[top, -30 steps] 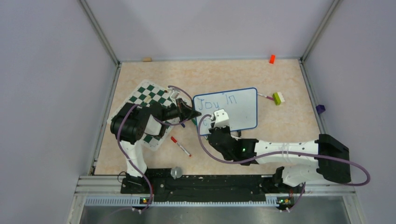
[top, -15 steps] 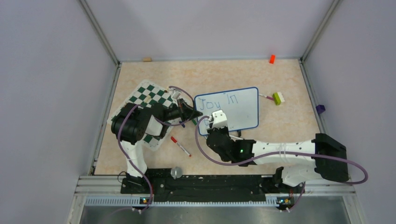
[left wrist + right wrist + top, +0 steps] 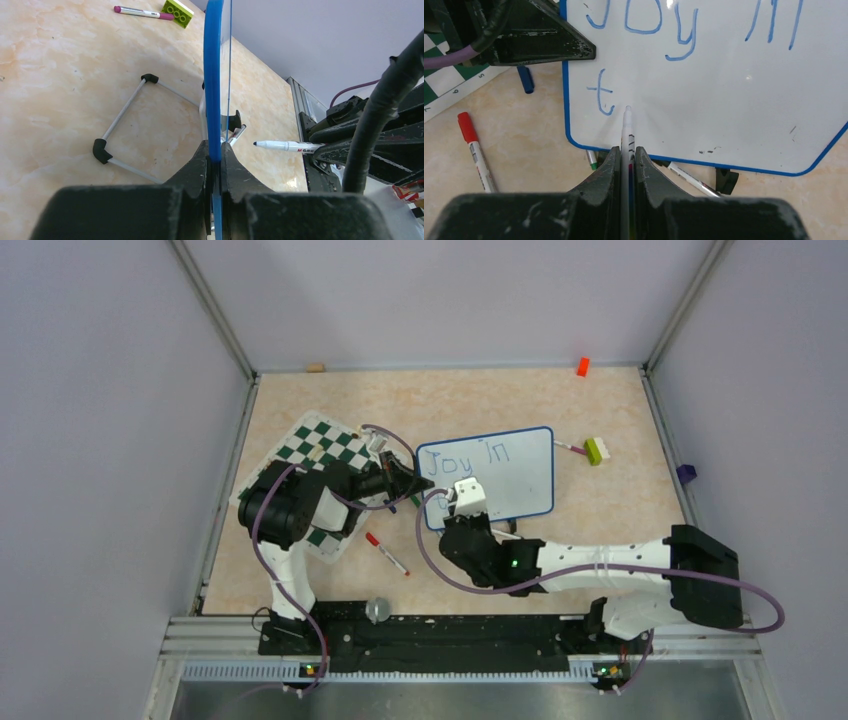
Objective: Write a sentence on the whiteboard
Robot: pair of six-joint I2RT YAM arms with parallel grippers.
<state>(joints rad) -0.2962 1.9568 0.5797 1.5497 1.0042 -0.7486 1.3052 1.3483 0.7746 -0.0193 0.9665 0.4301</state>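
Observation:
The whiteboard [image 3: 520,480] stands tilted on its wire stand [image 3: 125,125] at mid-table. My left gripper [image 3: 215,150] is shut on its blue left edge, seen from above at the left gripper [image 3: 418,483]. In blue, the sentence [image 3: 659,22] reads "Joy in" on the top line, with a lone "t" [image 3: 601,95] under it. My right gripper [image 3: 626,150] is shut on a white marker [image 3: 626,132]. The marker's tip hovers short of the board just right of the "t". From above, the right wrist [image 3: 470,495] covers the board's lower left.
A red-capped marker [image 3: 386,553] lies left of the right arm, beside the green-and-white chess mat [image 3: 320,445]. More markers [image 3: 689,177] lie under the board. A green brick [image 3: 596,449] with a pink marker sits right of it. An orange block [image 3: 582,366] is at the back wall.
My right wrist and its marker have barely moved. The left gripper has kept its hold on the board's edge.

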